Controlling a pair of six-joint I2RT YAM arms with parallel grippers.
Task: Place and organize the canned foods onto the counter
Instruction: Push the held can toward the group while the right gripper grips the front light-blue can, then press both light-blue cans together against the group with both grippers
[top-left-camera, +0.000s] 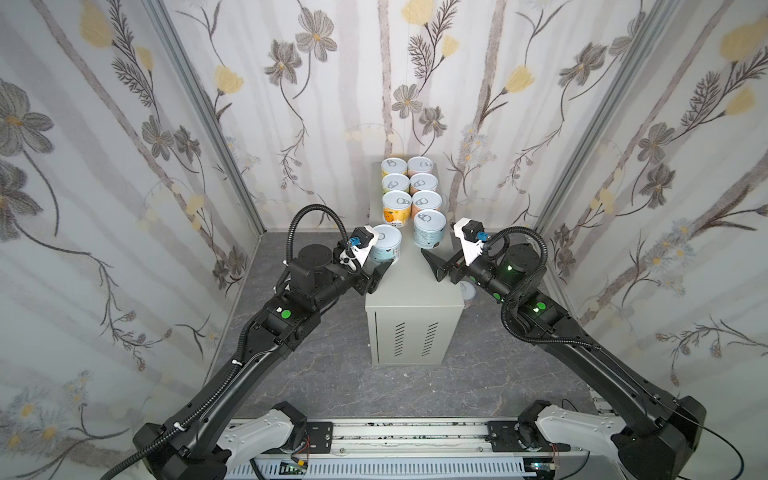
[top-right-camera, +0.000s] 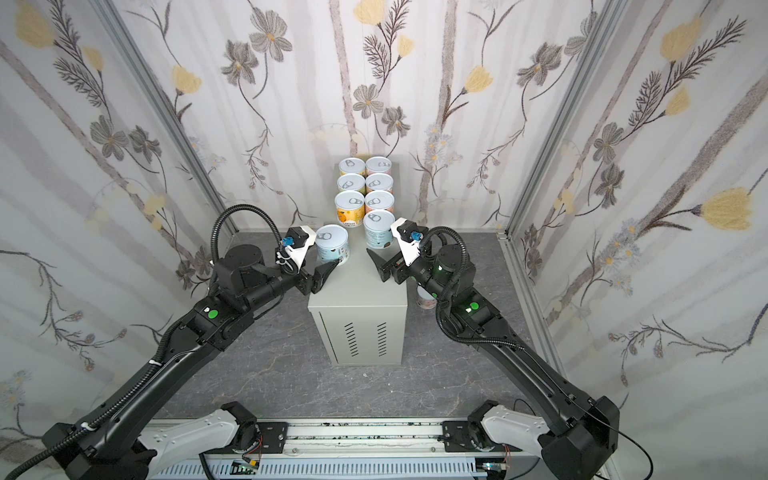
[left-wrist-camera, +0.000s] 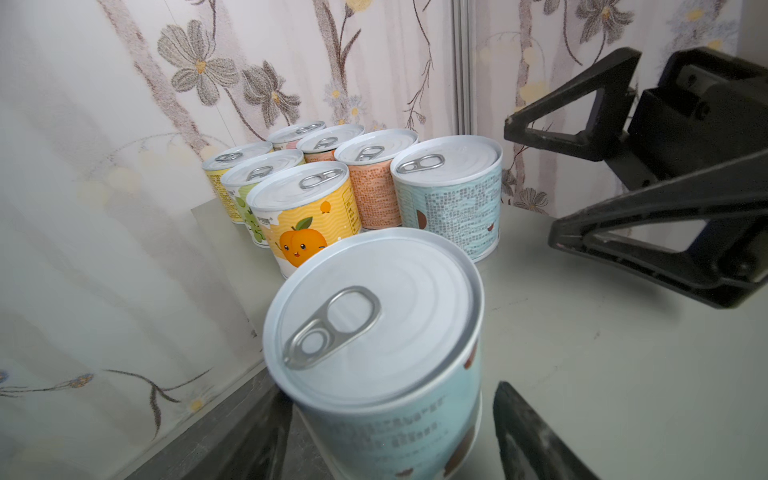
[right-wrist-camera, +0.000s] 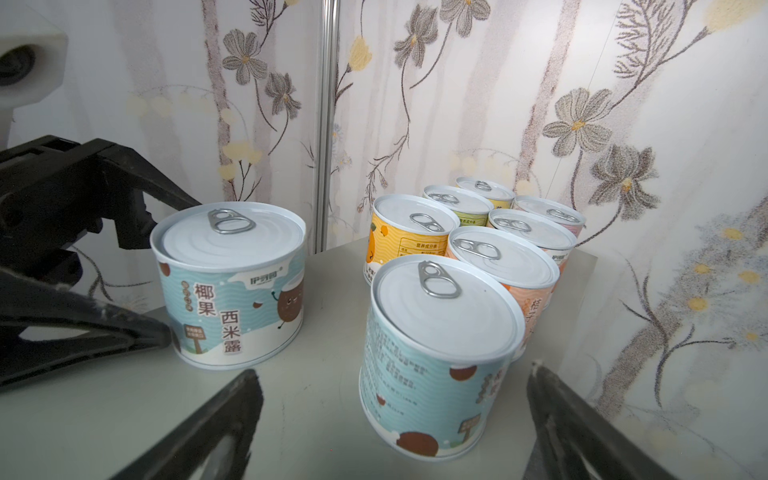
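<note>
Several cans (top-left-camera: 409, 195) stand in two columns at the back of the counter (top-left-camera: 411, 291), lids up. A light blue can (top-left-camera: 386, 245) (left-wrist-camera: 374, 332) stands upright apart from them, near the counter's left edge. My left gripper (top-left-camera: 384, 259) (left-wrist-camera: 388, 392) is open around this can, with a small gap showing beside one finger (left-wrist-camera: 523, 428). My right gripper (top-left-camera: 434, 264) (right-wrist-camera: 392, 370) is open wide just in front of another light blue can (right-wrist-camera: 436, 353), the nearest of the right column, and does not touch it.
A further can (top-left-camera: 467, 291) stands on the dark marbled floor right of the counter, mostly hidden by my right arm. Flowered walls close in on three sides. The two grippers face each other across the counter's front half.
</note>
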